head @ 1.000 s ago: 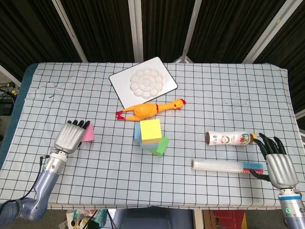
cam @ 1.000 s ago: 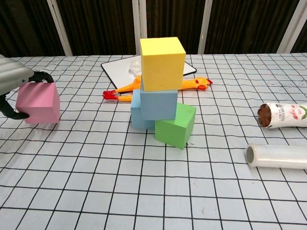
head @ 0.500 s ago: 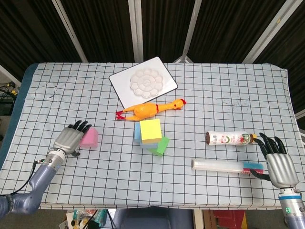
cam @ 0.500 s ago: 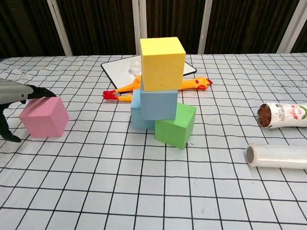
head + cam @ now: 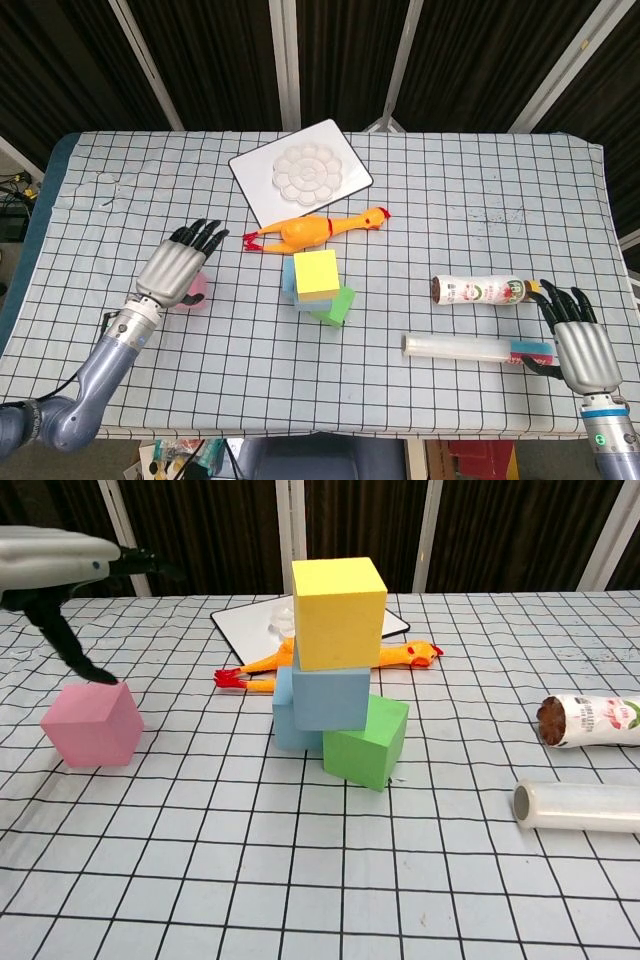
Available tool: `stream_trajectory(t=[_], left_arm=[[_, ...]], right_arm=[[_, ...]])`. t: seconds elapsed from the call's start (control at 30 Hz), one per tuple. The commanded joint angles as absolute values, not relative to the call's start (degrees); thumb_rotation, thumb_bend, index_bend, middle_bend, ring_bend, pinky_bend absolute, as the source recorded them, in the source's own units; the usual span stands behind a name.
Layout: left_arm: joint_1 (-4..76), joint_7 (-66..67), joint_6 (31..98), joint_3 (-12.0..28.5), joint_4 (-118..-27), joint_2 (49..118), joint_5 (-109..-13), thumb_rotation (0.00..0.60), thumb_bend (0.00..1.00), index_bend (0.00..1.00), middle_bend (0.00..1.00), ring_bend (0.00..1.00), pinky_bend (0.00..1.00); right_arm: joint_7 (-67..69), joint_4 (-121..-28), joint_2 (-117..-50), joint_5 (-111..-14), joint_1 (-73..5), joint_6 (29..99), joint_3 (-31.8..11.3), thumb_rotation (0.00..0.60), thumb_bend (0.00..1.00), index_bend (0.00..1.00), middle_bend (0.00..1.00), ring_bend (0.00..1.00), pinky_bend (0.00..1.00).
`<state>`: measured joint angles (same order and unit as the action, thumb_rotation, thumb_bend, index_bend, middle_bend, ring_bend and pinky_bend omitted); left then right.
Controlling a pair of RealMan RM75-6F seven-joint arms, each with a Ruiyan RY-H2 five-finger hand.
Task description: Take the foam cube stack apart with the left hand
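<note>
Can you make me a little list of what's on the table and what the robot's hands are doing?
left hand: open, raised above pink cube
pink cube: alone on the table
stack: yellow cube on blue cube, green cube leaning at its base
right hand: open, by plastic roll
other things: rubber chicken, bottle, paint palette
</note>
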<state>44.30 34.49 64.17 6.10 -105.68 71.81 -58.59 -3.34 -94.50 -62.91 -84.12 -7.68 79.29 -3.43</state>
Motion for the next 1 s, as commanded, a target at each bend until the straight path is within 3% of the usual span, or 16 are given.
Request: stream_trajectory(t=[0.03, 0.27, 0.63, 1.0], left_arm=[[44.60, 33.36, 65.31, 6.32, -101.11, 77.41, -61.95, 0.600, 0.00, 0.00, 0.00, 0.00, 0.15], [46.91, 30.76, 60.88, 7.50, -92.98, 86.70, -60.57, 0.600, 0.00, 0.00, 0.00, 0.00, 0.09], [49.38, 31.02, 59.56, 8.26, -84.76, 97.83, -62.54, 0.600, 0.00, 0.00, 0.00, 0.00, 0.08], [50.55, 31.29, 62.63, 10.12, -75.25, 105.90, -65.58, 0.600, 0.00, 0.00, 0.02, 0.00, 0.09]], right_arm=[[-3.14, -94.46, -62.83, -84.10, -7.67, 79.19, -3.36, 0.600, 0.03, 0.18, 0.07, 0.13, 0.04], [-3.01, -94.38, -62.76, -83.86, -7.68, 79.22, -3.47, 0.600, 0.03, 0.18, 0.07, 0.13, 0.04], [-2.49, -94.45, -62.41, -84.23, -7.67, 79.22, -3.25, 0.600, 0.03, 0.18, 0.07, 0.13, 0.04], [-1.13, -94.20, -62.03, -84.37, -7.66, 79.26, -3.27, 0.600, 0.03, 0.18, 0.07, 0.14, 0.04]])
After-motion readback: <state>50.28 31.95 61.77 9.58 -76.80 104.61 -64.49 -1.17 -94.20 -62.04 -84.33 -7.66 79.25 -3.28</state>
